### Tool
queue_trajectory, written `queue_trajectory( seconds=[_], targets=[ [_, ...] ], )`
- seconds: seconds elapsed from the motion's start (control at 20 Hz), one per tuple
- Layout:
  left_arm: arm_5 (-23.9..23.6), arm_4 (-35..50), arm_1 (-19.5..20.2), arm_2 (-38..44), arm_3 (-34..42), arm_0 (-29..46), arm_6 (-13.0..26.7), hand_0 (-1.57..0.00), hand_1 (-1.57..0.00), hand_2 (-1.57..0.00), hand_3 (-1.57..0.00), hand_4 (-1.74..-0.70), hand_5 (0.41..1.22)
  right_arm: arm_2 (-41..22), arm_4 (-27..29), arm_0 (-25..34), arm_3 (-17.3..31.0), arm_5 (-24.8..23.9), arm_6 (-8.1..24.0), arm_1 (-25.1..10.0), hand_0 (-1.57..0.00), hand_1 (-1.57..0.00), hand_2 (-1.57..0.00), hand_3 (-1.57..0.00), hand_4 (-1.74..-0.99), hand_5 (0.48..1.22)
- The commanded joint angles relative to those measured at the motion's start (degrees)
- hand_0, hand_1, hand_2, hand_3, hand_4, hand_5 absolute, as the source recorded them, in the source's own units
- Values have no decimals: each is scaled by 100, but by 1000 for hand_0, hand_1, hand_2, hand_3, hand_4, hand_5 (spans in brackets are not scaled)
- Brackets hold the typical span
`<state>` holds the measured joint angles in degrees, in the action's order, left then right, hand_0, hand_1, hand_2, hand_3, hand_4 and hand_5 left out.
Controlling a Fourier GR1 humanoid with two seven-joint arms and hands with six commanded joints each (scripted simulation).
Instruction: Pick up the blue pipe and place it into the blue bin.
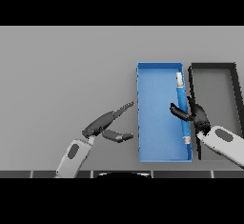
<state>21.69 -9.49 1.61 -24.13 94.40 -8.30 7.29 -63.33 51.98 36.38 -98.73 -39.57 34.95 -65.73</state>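
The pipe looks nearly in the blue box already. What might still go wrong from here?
The right hand has its fingers around the blue pipe, which lies close along the right wall of the blue bin. Opening or lifting away could drag the pipe or bump that wall. The black bin sits right beside, so a nudge could shift either bin. The left hand hovers open above the table, apart.

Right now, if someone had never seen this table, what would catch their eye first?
Probably the bright blue bin, right of centre on the grey table, with the blue pipe lying lengthwise along its right wall. The right hand reaches over that wall, its fingers curled at the pipe. A black bin sits just to the right, and the left hand hovers open left of the blue bin.
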Motion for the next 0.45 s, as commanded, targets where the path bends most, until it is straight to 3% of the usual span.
queue_trajectory(
  seconds=[0.0,0.25,0.4],
  targets=[
    [1,24,16,39,-15,-21,-57,1,1,1,1,-888,429,-49,-23,41,-8,-48,0,-13,-16,-14,-14,-8,-1030,682],
    [-27,40,-38,33,19,-58,-36,1,1,1,1,-885,431,-26,91,76,-61,74,0,-135,-6,-5,-5,-3,-1022,658],
    [-13,47,-86,1,33,-102,86,1,1,1,1,-885,431,-66,47,127,23,140,-19,-12,-6,-5,-5,-3,-1022,643]
  ],
)
